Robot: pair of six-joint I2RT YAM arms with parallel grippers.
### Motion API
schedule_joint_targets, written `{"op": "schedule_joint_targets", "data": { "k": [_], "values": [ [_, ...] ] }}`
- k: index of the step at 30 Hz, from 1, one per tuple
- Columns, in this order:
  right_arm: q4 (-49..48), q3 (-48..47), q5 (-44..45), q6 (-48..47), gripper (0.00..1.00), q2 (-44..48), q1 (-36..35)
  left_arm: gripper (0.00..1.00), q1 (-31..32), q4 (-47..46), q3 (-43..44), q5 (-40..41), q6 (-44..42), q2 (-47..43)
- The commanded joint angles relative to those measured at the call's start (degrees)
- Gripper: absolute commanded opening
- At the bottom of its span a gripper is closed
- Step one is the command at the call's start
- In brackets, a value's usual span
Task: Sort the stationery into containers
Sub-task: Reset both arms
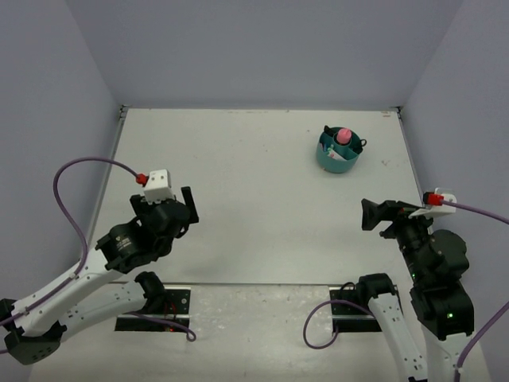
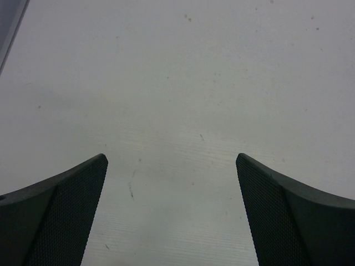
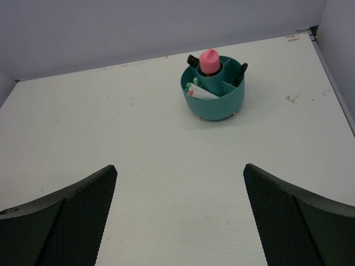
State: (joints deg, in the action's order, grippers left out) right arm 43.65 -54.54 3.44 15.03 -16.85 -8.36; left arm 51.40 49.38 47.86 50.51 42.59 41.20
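Observation:
The round teal organizer (image 1: 338, 158) stands at the far right of the table; it also shows in the right wrist view (image 3: 213, 102). A pink-capped glue stick (image 3: 209, 61) stands upright in its central cup. Black scissor handles (image 3: 240, 73) and white pens or highlighters (image 3: 199, 92) sit in the outer compartments. No loose stationery shows on the table. My left gripper (image 1: 188, 207) is open and empty over bare table at the near left. My right gripper (image 1: 371, 214) is open and empty, well short of the organizer, pointing toward it.
Grey walls close in the white table (image 1: 254, 199) at the back and both sides. A raised rim runs along the right edge (image 3: 333, 83). Purple cables loop beside both arms.

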Motion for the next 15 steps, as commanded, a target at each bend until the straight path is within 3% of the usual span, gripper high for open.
{"op": "schedule_joint_targets", "data": {
  "k": [1,7,15],
  "values": [
    [-2.22,0.74,-1.79,-1.08,0.99,-1.02,-0.08,1.0,-0.33,0.96,0.84,5.57,3.28,-6.61],
    [-1.99,0.58,-2.82,-1.4,0.99,-1.42,-0.16,1.0,-0.42,-5.77,-2.93,3.37,-2.33,-19.27],
    [-1.53,0.13,-2.65,-1.23,0.99,-1.69,0.01,1.0,-0.33,-5.0,-2.57,2.75,-2.78,-17.56]
  ]
}}
